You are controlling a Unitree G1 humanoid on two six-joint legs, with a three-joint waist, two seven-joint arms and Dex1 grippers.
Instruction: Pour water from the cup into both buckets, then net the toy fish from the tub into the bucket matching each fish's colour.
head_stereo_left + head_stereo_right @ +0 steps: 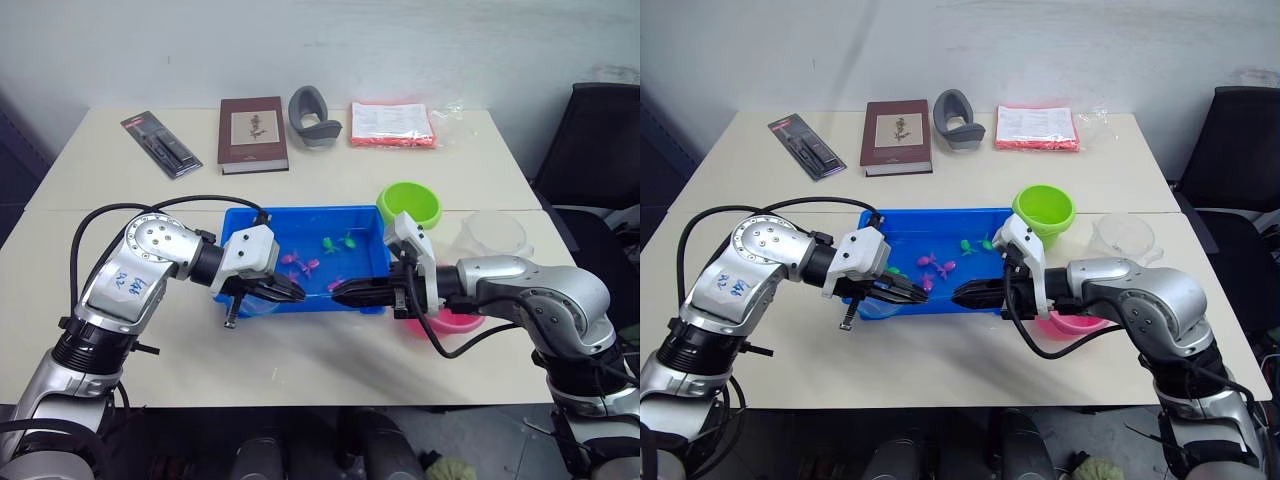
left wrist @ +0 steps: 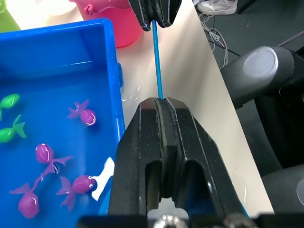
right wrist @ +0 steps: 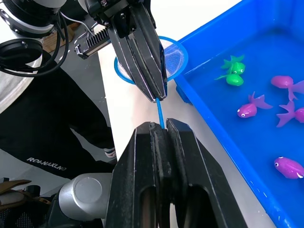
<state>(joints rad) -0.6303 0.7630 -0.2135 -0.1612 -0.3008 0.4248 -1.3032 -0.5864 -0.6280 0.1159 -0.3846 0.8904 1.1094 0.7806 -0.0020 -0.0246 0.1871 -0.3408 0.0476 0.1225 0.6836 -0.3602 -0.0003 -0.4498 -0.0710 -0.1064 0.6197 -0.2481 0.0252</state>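
Note:
The net's thin blue handle (image 2: 156, 61) runs along the tub's near rim, with both grippers clamped on it. My left gripper (image 1: 298, 293) is shut on it close to the hoop. My right gripper (image 1: 340, 292) is shut on it further along, fingertips facing the left one. The light blue hoop (image 3: 173, 57) hangs over the table just outside the blue tub (image 1: 300, 222). Several pink fish (image 1: 300, 263) and green fish (image 1: 340, 242) lie in the tub. The green bucket (image 1: 409, 203) stands at its far right corner. The pink bucket (image 1: 455, 322) sits under my right forearm, and the clear cup (image 1: 493, 235) is to the right.
Along the back of the table lie a black blister pack (image 1: 160, 144), a brown book (image 1: 252, 133), a grey curved object (image 1: 313, 118) and a red packet (image 1: 392, 124). A black chair (image 1: 595, 140) stands off the table's right side.

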